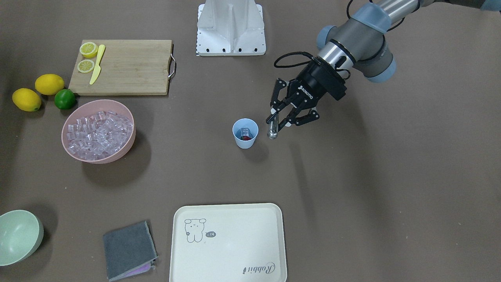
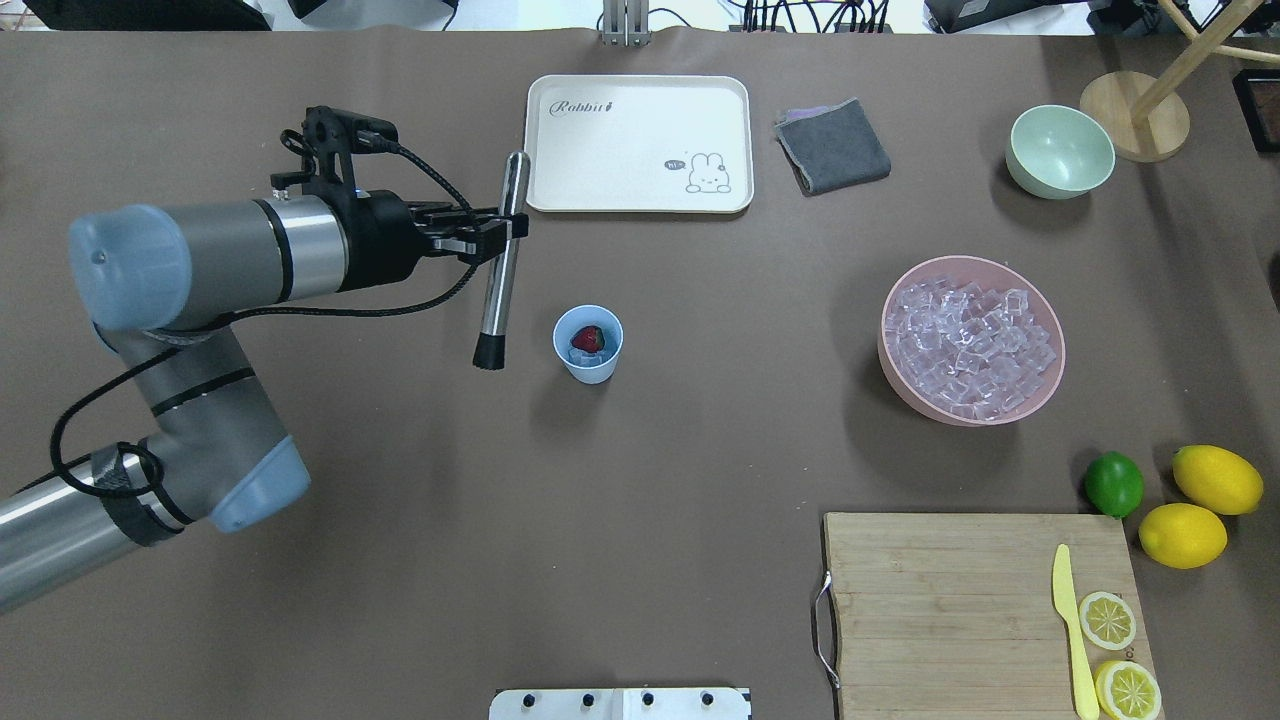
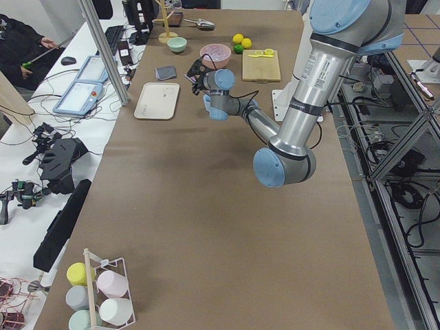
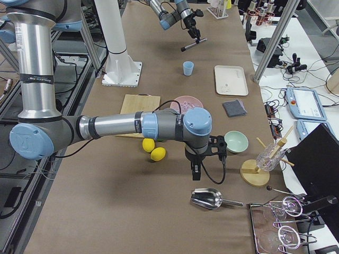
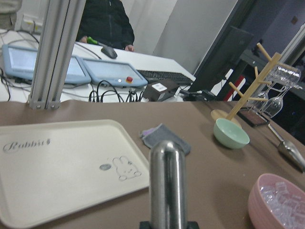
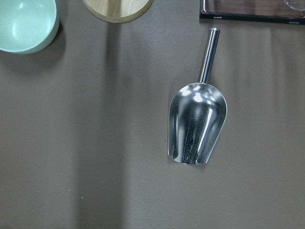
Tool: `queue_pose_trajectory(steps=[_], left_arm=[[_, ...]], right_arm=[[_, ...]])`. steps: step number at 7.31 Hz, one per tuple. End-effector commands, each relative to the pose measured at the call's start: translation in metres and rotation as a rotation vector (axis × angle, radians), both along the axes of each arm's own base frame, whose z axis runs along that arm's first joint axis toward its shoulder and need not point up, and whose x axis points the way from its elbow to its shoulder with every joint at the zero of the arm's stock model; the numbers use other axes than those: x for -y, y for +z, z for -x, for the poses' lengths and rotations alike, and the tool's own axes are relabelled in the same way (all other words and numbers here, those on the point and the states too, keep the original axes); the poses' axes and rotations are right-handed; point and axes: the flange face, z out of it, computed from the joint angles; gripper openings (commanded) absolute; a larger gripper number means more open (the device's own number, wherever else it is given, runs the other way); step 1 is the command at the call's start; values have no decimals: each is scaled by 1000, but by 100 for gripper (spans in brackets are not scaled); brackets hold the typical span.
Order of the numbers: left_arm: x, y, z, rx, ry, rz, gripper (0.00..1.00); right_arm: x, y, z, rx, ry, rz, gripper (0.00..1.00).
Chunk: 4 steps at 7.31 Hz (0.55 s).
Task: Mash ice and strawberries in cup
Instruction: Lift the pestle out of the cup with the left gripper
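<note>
The light-blue cup (image 2: pixel 588 362) stands mid-table with a red strawberry (image 2: pixel 589 339) on top of a clear ice cube (image 1: pixel 244 131) inside it. My left gripper (image 2: pixel 508 229) is shut on a steel muddler (image 2: pixel 498 280) with a black tip. It holds the muddler tilted above the table, just left of the cup and apart from it. More ice (image 2: pixel 966 339) fills the pink bowl (image 2: pixel 1040 392). My right gripper (image 4: pixel 195 170) hangs over a metal scoop (image 6: pixel 197 121) far off to the side; it is open.
A cream tray (image 2: pixel 640 142), grey cloth (image 2: pixel 833 145) and pale green bowl (image 2: pixel 1060 152) lie at the far side. A cutting board (image 2: pixel 950 610) holds lemon slices and a yellow knife. Two lemons (image 2: pixel 1200 505) and a lime (image 2: pixel 1114 483) sit beside it.
</note>
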Motion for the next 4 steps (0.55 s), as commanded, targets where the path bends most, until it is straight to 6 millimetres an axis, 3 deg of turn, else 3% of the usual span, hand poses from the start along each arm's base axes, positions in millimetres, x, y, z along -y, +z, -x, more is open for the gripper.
queue_pose_trajectory(steps=[1, 2, 3, 4], left_arm=[[37, 52, 61, 142, 217, 344, 0], [48, 85, 100, 170, 225, 434, 0], [46, 144, 130, 209, 188, 528, 0], [59, 206, 166, 261, 129, 605, 0]], right_arm=[[1, -1, 0, 1, 1, -2, 99], [1, -1, 0, 0, 0, -3, 99], [1, -2, 0, 0, 1, -3, 99], [2, -3, 0, 2, 1, -6, 99]])
